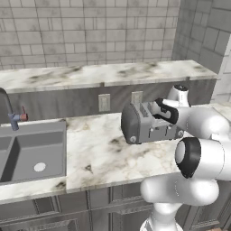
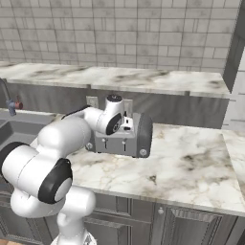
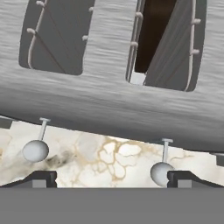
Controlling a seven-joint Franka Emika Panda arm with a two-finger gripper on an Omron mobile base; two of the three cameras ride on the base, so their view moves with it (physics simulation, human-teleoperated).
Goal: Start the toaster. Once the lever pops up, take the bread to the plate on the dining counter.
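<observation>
The grey brushed-metal toaster (image 1: 143, 125) (image 2: 139, 135) stands on the marble worktop. My gripper (image 1: 156, 118) (image 2: 127, 129) hangs just above it, pointing down. The hand view looks onto the toaster (image 3: 109, 94) top and its two slots. The dark brown bread (image 3: 154, 30) sits deep in the right slot; the left slot is empty. Two levers with round knobs, one on the left (image 3: 36, 150) and one on the right (image 3: 160, 172), stick out of the toaster's side. My gripper (image 3: 114, 180) is open and holds nothing, its right fingertip (image 3: 188, 178) beside the right knob. The plate is out of view.
A sink (image 1: 31, 153) with a faucet (image 1: 13, 118) lies left of the toaster. Behind the worktop rises a grey panel with outlets (image 1: 104, 102), topped by the long marble dining counter (image 1: 103, 74) (image 2: 134, 79). Bare marble worktop (image 2: 191, 158) spreads right of the toaster.
</observation>
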